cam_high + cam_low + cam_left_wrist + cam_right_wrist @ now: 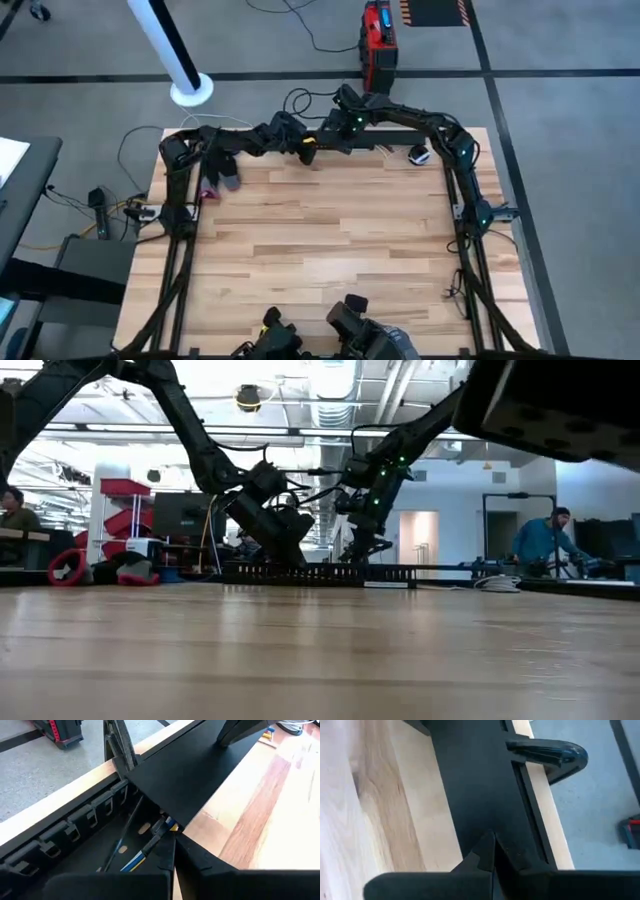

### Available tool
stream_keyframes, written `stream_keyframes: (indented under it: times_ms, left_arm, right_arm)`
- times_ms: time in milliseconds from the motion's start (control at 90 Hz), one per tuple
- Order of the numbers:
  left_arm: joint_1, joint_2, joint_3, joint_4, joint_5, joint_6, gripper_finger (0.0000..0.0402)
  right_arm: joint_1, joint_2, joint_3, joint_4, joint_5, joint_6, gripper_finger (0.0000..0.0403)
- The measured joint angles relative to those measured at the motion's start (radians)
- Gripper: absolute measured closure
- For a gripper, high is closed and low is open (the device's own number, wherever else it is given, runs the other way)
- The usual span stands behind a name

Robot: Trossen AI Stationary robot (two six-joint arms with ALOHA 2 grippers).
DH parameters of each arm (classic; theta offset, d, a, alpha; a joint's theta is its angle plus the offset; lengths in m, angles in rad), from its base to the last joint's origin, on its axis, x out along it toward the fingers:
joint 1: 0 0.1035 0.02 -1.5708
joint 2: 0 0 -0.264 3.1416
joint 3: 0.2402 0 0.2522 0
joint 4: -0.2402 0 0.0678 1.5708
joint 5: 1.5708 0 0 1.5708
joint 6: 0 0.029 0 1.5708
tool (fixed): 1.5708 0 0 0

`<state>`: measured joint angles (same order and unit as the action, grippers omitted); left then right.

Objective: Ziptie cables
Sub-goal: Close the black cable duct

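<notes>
Left wrist view: left pincer [172, 842] fingers pressed together, tips meeting over the cables [150, 847], which lie inside the comb-slotted channel [75, 827]; can't tell if a wire is actually pinched between the tips. Visible wires are grey, blue, white and a bit of yellow, running along the channel floor. A flat black strip [185, 775] lies tilted over the channel just ahead of the fingertips, covering the cables further along. Right wrist view: right pincer [490, 852] fingers also closed to a point, tips resting on or just above the same flat black strip [475, 785]; nothing visibly gripped. A dark looped part [550, 755] reaches over the strip's far edge, a bracket fixed to the channel. High view: both pincers are at the far edge of the worktop [320, 250], left pincer [308, 152] just beside right pincer [335, 135], both over the channel [390, 140] that runs along that edge. Cables themselves too small to make out from above. A small white and black object [420, 154] sits on the worktop near the channel's right end. Red toolbox-like case [378, 40] on the floor beyond the worktop. Low view: both arms come down to the channel [330, 573] at the far side of the worktop; a person [545, 545] stands in the room behind on the right, another person [15, 515] at the left edge.
</notes>
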<state>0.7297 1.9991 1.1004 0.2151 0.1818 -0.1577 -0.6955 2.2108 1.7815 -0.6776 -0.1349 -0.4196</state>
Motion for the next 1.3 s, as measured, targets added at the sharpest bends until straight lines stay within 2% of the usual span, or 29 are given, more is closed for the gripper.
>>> stream_keyframes:
  times_ms: [133,222,411,500,667,778,989,1300]
  left_arm:
    - [0.0,0.0,-0.001,0.009,0.001,0.016,0.0401]
    - [0.003,-0.021,-0.003,0.0,0.044,0.011,0.0402]
    - [-0.003,-0.157,0.002,-0.152,0.04,0.058,0.0401]
    - [-0.006,-0.225,-0.001,-0.274,-0.024,0.081,0.0401]
    - [0.039,-0.329,-0.005,-0.514,-0.261,0.098,0.0401]
    - [0.098,-0.336,-0.044,-0.631,-0.284,0.07,0.0401]
    - [0.142,-0.337,-0.168,-0.624,-0.223,0.029,0.0402]
    - [0.139,-0.313,-0.296,-0.391,-0.185,-0.016,0.0402]
  right_arm:
    - [-0.001,0.001,-0.001,0.011,-0.016,0.0,0.0403]
    - [-0.004,0.002,-0.001,0.009,-0.02,0.004,0.0403]
    - [-0.006,0.002,-0.003,-0.001,-0.033,0.004,0.0403]
    - [-0.005,0.002,-0.003,-0.004,-0.033,0.003,0.0403]
    - [-0.005,0.002,-0.003,-0.022,-0.033,-0.006,0.0403]
    - [-0.003,0.001,-0.01,-0.045,-0.033,-0.011,0.0403]
    - [0.017,-0.003,-0.052,-0.088,-0.032,-0.012,0.0403]
    - [0.038,-0.005,-0.054,-0.1,-0.022,-0.033,0.0403]
